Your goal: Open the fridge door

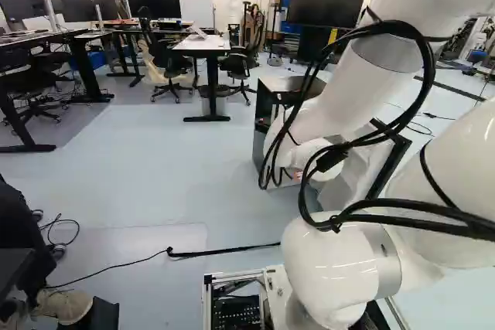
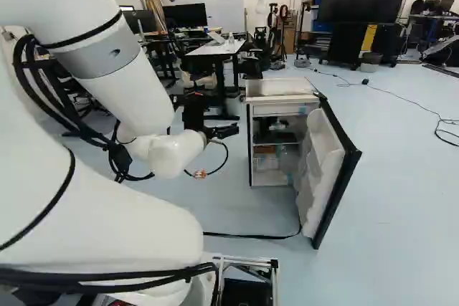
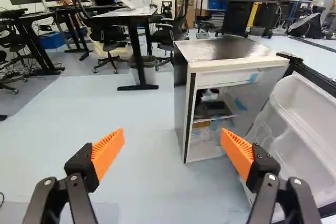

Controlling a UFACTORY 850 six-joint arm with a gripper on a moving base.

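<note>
The black two-fingered gripper (image 2: 215,114) stands wide open, its ribbed orange pads (image 3: 108,151) well apart, touching nothing. Ahead of it, beyond one finger, is a small box-shaped fridge (image 3: 220,50) with a dark, shiny top and a pale front frame. Its white-lined, black-edged door (image 3: 311,106) hangs open, showing shelves inside. Farther off, a black-legged desk (image 3: 137,51) stands near dark office chairs (image 3: 107,34).

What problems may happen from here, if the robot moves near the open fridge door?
The fridge door stands wide open, so a swing of the open gripper might knock it. The looped arm cables might snag on its edge. A black floor cable runs to near the door's foot; driving forward might drag it.
</note>
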